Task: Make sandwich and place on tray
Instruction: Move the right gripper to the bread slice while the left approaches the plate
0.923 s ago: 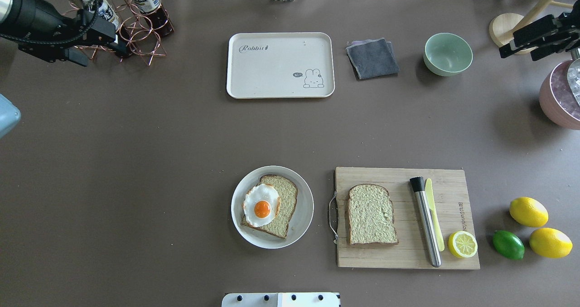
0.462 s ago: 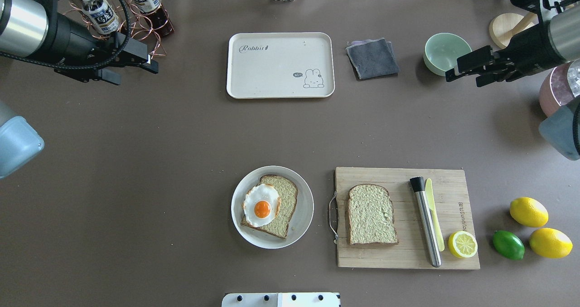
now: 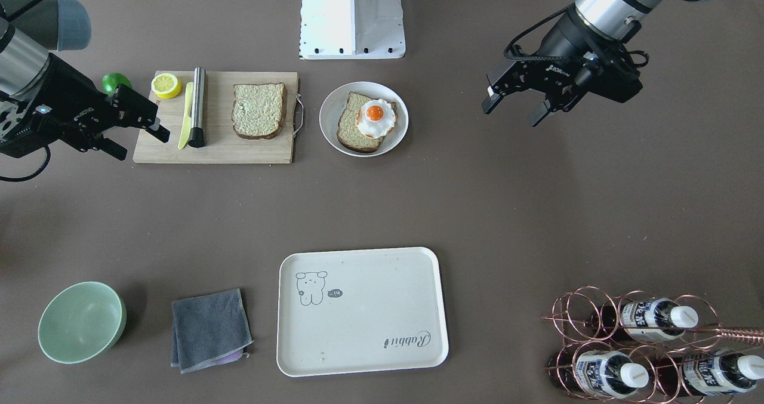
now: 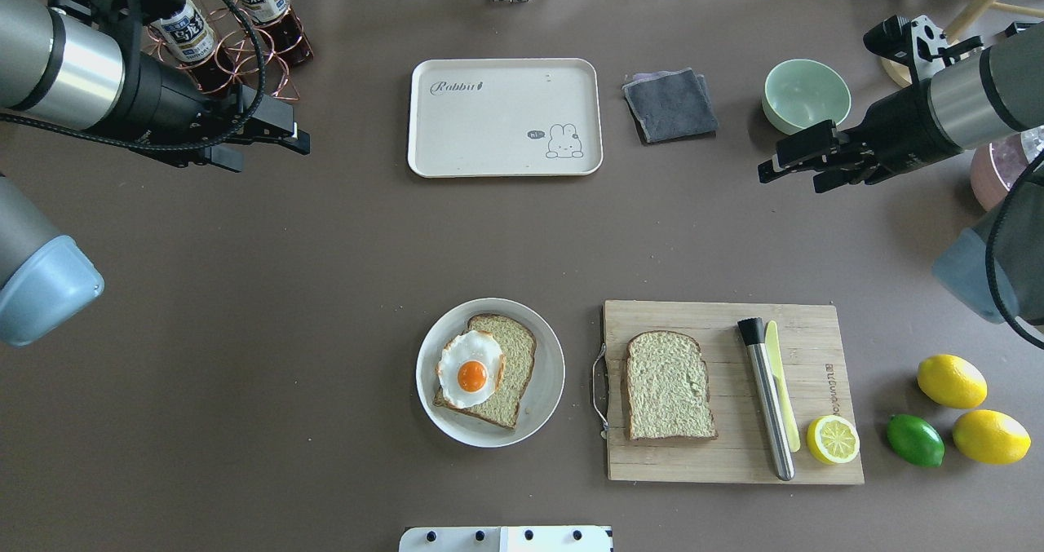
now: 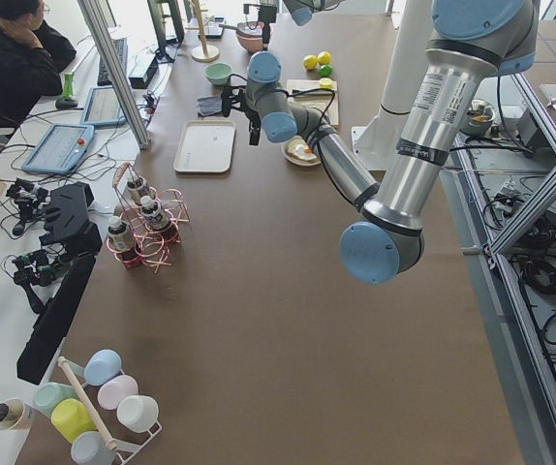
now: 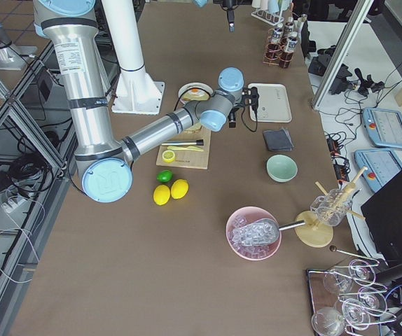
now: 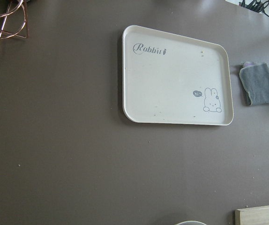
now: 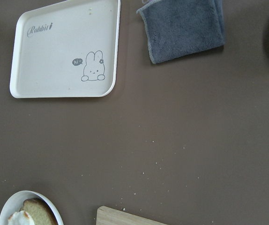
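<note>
Your left gripper (image 3: 511,114) hangs above the table on the robot's left side, about halfway between the far edge and the robot's edge. Its fingers are spread wide and nothing is between them. Your right gripper (image 4: 788,178) is on the right side at a similar depth, also wide open and carrying nothing.

The tray (image 4: 489,128) lies near the middle of the far edge and has nothing on it. The cutting board (image 4: 726,454) lies along the robot's edge, right of the middle. Just beside its left end, at the middle of that edge, stands the round plate (image 4: 550,389).

The sandwich is not assembled yet. One bare slice (image 4: 669,385) lies flat on the left part of the board. The other slice (image 4: 514,356) lies on the plate, and the egg (image 4: 471,370) sits on its left half, hanging a little over the crust.

I judge that you are at the approach step, before any grasp. The right gripper is nearer to the board, so the next move probably calls for bringing it down over the bare slice with the fingers on two opposite crusts. The slice is thin and flat, so you must go low to catch the edge.
</note>
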You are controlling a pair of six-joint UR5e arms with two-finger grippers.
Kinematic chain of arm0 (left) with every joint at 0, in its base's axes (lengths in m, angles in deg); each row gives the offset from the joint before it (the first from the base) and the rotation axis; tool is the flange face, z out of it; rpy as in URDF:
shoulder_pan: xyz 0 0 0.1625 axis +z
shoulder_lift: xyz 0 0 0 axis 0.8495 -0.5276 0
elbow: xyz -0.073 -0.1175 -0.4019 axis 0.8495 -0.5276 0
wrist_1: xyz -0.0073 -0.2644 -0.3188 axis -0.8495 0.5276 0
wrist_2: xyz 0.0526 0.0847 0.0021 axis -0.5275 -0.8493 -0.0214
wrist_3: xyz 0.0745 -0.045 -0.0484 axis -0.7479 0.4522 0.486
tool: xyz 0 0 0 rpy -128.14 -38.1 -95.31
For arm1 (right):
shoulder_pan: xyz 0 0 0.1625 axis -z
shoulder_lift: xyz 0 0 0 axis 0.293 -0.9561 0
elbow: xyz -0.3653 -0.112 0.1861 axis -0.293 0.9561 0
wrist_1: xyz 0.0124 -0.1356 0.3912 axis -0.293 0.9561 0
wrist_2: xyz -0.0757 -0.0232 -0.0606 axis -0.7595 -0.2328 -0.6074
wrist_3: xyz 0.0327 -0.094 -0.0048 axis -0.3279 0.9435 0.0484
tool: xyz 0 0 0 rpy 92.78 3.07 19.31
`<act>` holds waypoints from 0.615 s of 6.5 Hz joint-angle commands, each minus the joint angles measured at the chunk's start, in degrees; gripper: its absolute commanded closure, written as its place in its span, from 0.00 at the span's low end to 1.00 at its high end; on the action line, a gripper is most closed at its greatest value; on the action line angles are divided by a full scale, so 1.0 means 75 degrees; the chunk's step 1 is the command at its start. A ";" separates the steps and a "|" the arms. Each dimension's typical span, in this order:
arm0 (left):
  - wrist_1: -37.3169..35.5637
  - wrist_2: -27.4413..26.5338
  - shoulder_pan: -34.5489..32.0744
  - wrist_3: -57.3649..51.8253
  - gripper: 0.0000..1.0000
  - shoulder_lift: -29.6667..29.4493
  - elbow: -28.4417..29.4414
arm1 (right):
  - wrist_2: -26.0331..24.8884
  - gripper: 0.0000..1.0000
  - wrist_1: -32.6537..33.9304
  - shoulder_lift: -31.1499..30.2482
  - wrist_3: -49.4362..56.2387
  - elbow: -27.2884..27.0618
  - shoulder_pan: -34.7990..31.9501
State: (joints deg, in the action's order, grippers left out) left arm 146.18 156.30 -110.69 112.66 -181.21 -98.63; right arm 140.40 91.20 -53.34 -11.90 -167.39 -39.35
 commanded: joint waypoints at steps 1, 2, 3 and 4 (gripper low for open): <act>0.0012 -0.0004 0.0031 0.0003 0.03 0.0010 0.0028 | -0.0531 0.00 -0.0004 -0.0029 -0.0638 -0.0125 0.0916; 0.0012 -0.0028 0.0077 -0.0009 0.03 0.0034 0.0110 | -0.1116 0.00 -0.0004 -0.0041 -0.0792 -0.0229 0.1548; 0.0035 -0.0620 0.0519 -0.0009 0.03 0.0080 0.0157 | -0.1307 0.00 -0.0004 -0.0041 -0.1072 -0.0335 0.1879; 0.0279 -0.1368 0.1150 0.0026 0.03 0.0092 0.0296 | -0.1437 0.00 -0.0039 -0.0088 -0.1214 -0.0452 0.2103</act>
State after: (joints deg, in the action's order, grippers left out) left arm 146.89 151.18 -106.31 112.66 -180.68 -97.31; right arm 131.06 91.10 -53.74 -19.59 -169.88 -25.83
